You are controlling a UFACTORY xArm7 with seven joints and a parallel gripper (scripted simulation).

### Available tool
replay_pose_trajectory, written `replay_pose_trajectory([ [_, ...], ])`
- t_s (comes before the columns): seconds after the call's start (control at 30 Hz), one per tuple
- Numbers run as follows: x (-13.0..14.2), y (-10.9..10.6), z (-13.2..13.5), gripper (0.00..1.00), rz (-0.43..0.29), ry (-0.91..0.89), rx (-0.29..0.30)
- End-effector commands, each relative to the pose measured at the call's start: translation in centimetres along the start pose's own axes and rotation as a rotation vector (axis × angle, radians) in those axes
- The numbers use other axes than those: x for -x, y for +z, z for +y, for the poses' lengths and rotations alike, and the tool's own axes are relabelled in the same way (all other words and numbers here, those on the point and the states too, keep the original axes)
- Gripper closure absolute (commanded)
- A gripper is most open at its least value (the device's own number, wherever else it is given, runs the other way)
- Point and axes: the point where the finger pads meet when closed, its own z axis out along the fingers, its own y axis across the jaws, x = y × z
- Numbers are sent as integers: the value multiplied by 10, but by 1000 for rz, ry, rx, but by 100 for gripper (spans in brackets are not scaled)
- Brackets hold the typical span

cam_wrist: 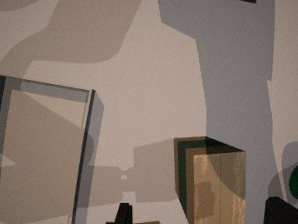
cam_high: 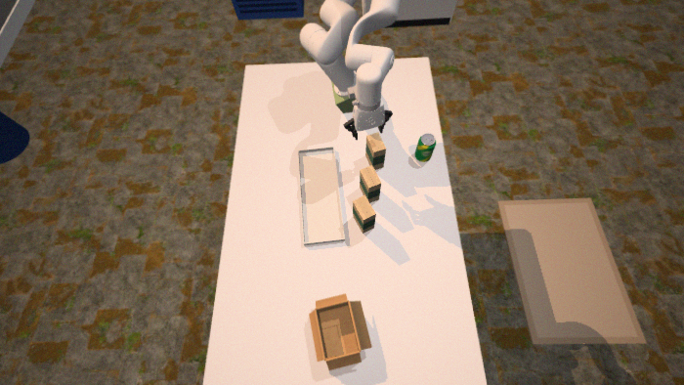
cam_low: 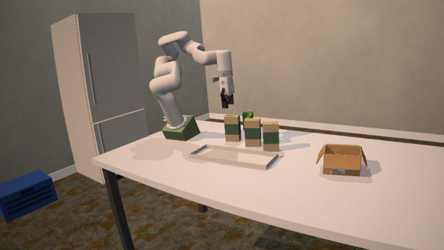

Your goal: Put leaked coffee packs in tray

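Observation:
Three tan coffee packs with green bands stand upright in a row to the right of the tray (cam_high: 317,149) (cam_low: 231,162) (cam_wrist: 85,143). The far pack (cam_high: 375,150) (cam_low: 232,127) (cam_wrist: 213,185) is nearest the robot base, then come the middle pack (cam_high: 370,183) (cam_low: 252,132) and the near pack (cam_high: 363,213) (cam_low: 271,136). The tray is shallow, long, white-rimmed and holds nothing. My gripper (cam_high: 367,131) (cam_low: 227,101) is open and empty. It hangs above the far pack, clear of its top. The wrist view looks down on that pack between the fingers.
A green soda can (cam_high: 425,147) (cam_low: 247,113) stands right of the far pack. An open cardboard box (cam_high: 337,332) (cam_low: 342,159) sits at the near end of the table. The green robot base (cam_low: 181,129) is behind the packs.

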Motion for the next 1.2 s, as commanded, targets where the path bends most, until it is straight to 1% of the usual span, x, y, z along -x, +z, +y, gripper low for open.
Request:
replay_pose_trajectory([
  [0.0, 5, 11, 32, 0, 9, -40, -12],
  [0.67, 5, 11, 33, 0, 9, -40, -12],
  [0.7, 5, 11, 33, 16, 9, -40, -12],
  [1.17, 5, 11, 33, 16, 9, -40, -12],
])
